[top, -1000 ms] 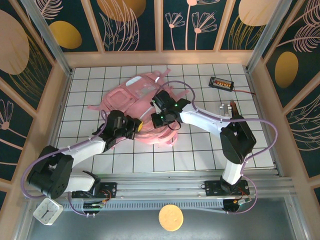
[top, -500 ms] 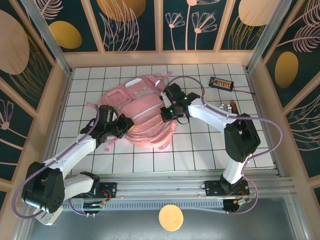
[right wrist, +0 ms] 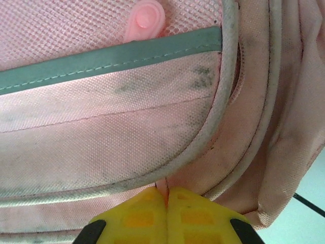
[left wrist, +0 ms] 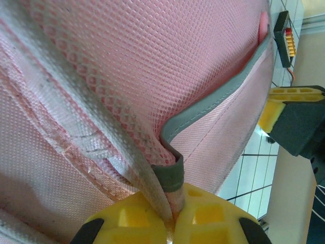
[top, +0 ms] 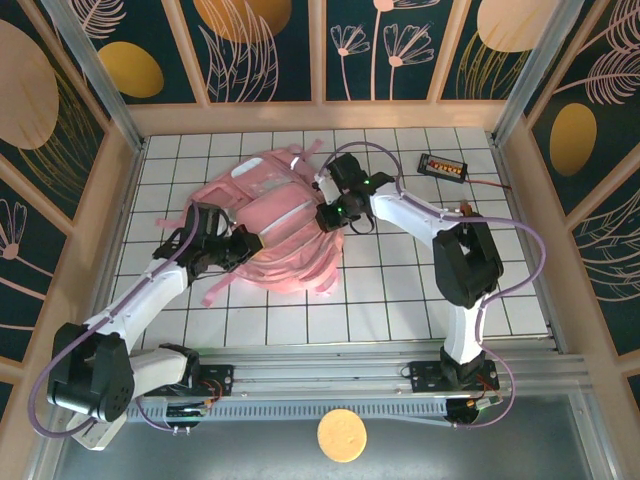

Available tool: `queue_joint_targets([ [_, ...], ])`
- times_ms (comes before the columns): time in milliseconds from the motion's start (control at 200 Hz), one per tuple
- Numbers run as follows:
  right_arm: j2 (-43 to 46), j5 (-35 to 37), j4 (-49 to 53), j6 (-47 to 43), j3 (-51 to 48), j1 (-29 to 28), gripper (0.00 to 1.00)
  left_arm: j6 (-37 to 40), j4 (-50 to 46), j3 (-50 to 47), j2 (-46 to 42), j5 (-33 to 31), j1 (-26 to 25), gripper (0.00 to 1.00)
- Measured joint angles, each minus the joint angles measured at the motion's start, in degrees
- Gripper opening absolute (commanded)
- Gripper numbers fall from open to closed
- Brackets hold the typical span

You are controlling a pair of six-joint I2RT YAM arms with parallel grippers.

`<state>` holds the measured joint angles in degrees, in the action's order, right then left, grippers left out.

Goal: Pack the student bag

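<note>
Pinching a fold of the student bag [left wrist: 152,76], the left gripper [left wrist: 170,223] has its yellow, lattice-moulded pads [left wrist: 208,216] closed on grey binding tape [left wrist: 213,101] and a woven white strap [left wrist: 76,117] bunched together. Above them is pink open-cell mesh with a honeycomb weave, and beside it tighter pink canvas with stitched seams.

The right gripper [right wrist: 166,206] has the same yellow pads, clamped on a thin pink seam edge at the bag's rim. Round white piping [right wrist: 216,127], scuffed grey, curves past. A flat grey band [right wrist: 111,53] crosses above, and a glossy pink zip pull [right wrist: 144,20] lies on mesh.

From above, the bag lies soft and rumpled on the white gridded table [top: 400,290], left of centre, with one arm at each side edge. A small black box [top: 441,165] with orange parts sits well apart at the far right.
</note>
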<state>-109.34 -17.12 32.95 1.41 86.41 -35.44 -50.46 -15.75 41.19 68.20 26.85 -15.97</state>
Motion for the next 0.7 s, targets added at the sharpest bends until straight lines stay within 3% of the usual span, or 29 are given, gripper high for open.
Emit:
queue_joint_targets([
  [260,5.01,-0.63,-4.46,3.61,-8.02,-0.11,0.00,2.34,-2.93,4.02,4.66,1.46,2.34,0.00],
  [435,9.70,1.62,-8.41,9.38,-13.53,-3.78,0.00,8.11,-7.85,10.34,11.28,0.92,4.74,0.00],
  [545,10.08,2.84,-9.03,12.68,-14.05,-7.39,0.00,11.13,-9.90,13.57,13.66,0.50,6.75,0.25],
  [671,10.08,3.02,-9.18,15.06,-14.05,-9.09,0.00,12.44,-9.99,14.78,13.03,-0.50,8.46,0.63],
  [701,10.08,2.91,-9.14,15.39,-14.08,-9.11,0.00,11.98,-9.94,14.62,12.41,-0.42,8.66,0.66],
])
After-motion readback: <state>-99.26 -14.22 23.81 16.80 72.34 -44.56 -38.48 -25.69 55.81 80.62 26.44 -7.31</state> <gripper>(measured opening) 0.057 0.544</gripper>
